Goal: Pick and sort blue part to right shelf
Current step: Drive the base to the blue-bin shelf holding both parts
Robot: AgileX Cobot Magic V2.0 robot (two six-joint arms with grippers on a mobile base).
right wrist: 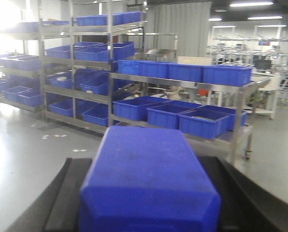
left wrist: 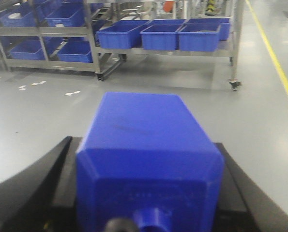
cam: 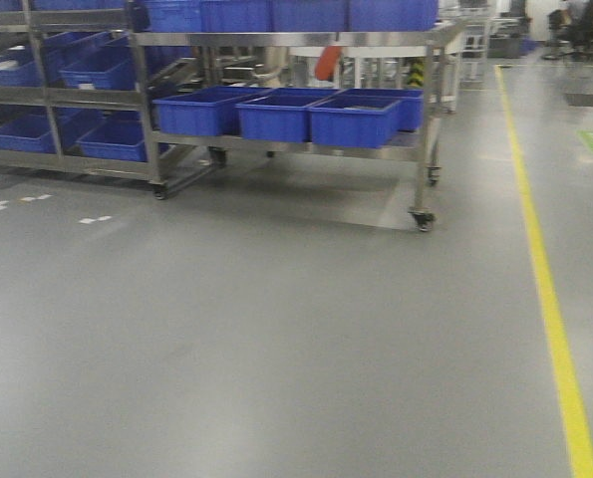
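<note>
The right shelf (cam: 276,40), a grey steel rack on casters, stands far ahead across the floor, and its lower level holds blue crates (cam: 354,121). It also shows in the left wrist view as the shelf (left wrist: 163,51) and in the right wrist view as the shelf (right wrist: 182,83). A solid blue block fills the foreground of each wrist view, flanked by black parts. It lies where the left gripper (left wrist: 148,159) and right gripper (right wrist: 148,179) would be. No fingertips or gap show. I cannot tell whether this block is the blue part or part of the gripper.
A second rack (cam: 67,90) with blue crates stands left of the right shelf. A yellow floor line (cam: 550,299) runs along the right side. White floor marks (cam: 95,219) lie at left. A red object (cam: 328,62) hangs behind the shelf. One caster (cam: 423,221) juts at its front right.
</note>
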